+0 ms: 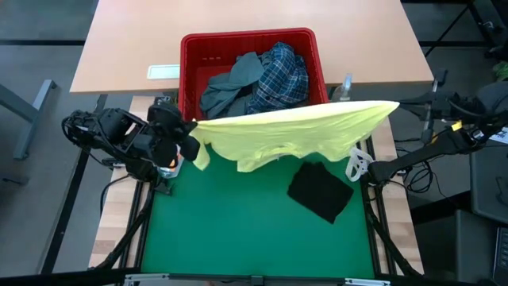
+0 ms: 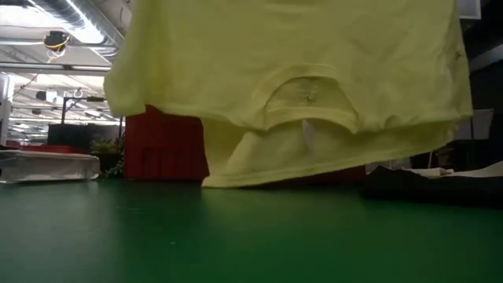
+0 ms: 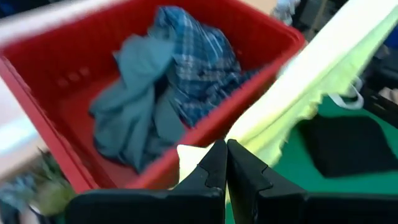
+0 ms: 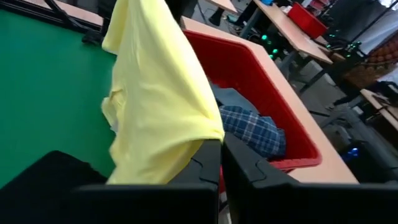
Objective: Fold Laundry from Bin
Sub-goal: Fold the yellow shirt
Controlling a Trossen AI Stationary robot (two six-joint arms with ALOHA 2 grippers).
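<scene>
The bin point(image 1: 187, 71) sits at the mat's point(image 1: 238, 230) far edge, with the plaid shirt point(image 1: 279, 73) in its right half and another garment point(image 1: 226, 87) to that shirt's left. Before the bin, a T-shirt point(image 1: 294, 127) hangs stretched across the mat from left to right edge. A folded garment point(image 1: 320, 191) lies on the mat near its right edge.
</scene>
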